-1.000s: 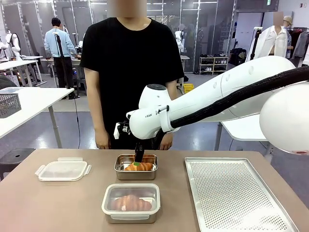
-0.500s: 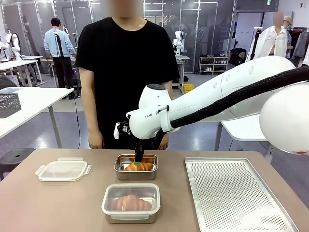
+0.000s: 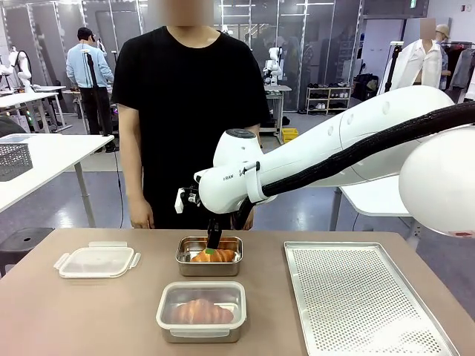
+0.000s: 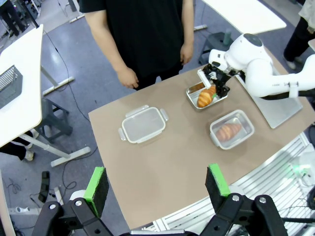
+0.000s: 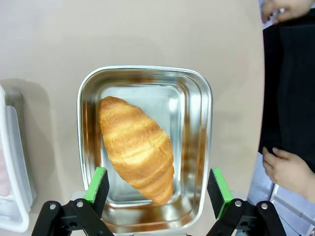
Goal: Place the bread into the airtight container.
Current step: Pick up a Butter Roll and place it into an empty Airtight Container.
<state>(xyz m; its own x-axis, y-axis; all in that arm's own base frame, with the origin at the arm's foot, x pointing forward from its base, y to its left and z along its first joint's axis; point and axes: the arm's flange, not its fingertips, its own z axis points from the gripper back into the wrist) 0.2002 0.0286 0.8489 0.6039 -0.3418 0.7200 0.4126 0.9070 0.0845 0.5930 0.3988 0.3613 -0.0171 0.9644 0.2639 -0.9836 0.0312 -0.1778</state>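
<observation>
A golden croissant, the bread [image 5: 137, 150], lies in an open steel container [image 5: 202, 98] at the far middle of the table. My right gripper [image 5: 157, 184] hangs just over it, open, with one green pad on each side of the bread and nothing gripped. From the front, the right gripper [image 3: 213, 248] dips into that container [image 3: 185, 267] above the bread [image 3: 215, 256]. Nearer me, a white-rimmed container [image 3: 163, 315] holds another croissant [image 3: 202, 311]. My left gripper [image 4: 157, 184] is open, high above the table.
A white clip lid [image 3: 96, 260] lies at the left of the table. A perforated metal tray [image 3: 356, 297] covers the right side. The person stands at the far edge, one hand [image 3: 139, 219] hanging near the table and another hand [image 5: 285, 167] close to the steel container.
The person has shifted a little to the left. Both arms and both croissants have stayed where they were.
</observation>
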